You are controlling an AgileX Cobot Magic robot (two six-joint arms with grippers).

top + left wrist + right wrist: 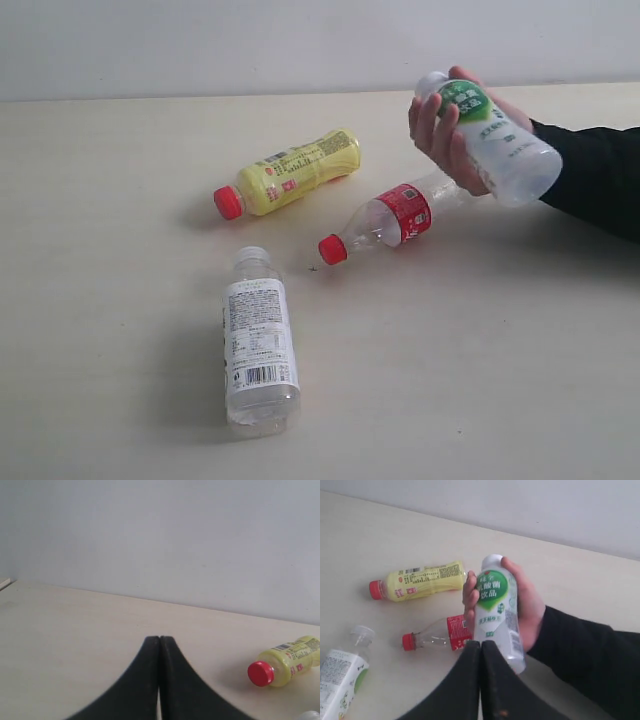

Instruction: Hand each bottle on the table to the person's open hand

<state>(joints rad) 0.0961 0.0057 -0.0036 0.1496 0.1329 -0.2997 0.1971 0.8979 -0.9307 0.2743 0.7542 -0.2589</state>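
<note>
Now the right pincer [480, 647] is shut tight, its two black fingers pressed flat together with nothing between them. Just beyond its tips the green-label bottle [495, 612] sits in the person's hand [527, 607], whose fingers wrap round its middle and take its whole weight. No part of the pincer touches it. That bottle reads as delivered, since the hand alone holds it clear of the table [480, 380].

Farther ahead of the right pincer, three bottles lie on their sides, not yet handed over. The red-label bottle [440, 635] is nearest, close under the hand. The yellow bottle [420, 580] lies beyond it, and the white-label bottle [340, 675] is well off to one side. Lying flat, each would likely need a grasp across its body, not at the cap.

The left pincer [159, 639] is likewise closed on nothing, well above bare tabletop. Only the yellow bottle shows ahead of it and off to one side, well apart, so this arm looks parked. Either pincer must first spread before taking another bottle.
</note>
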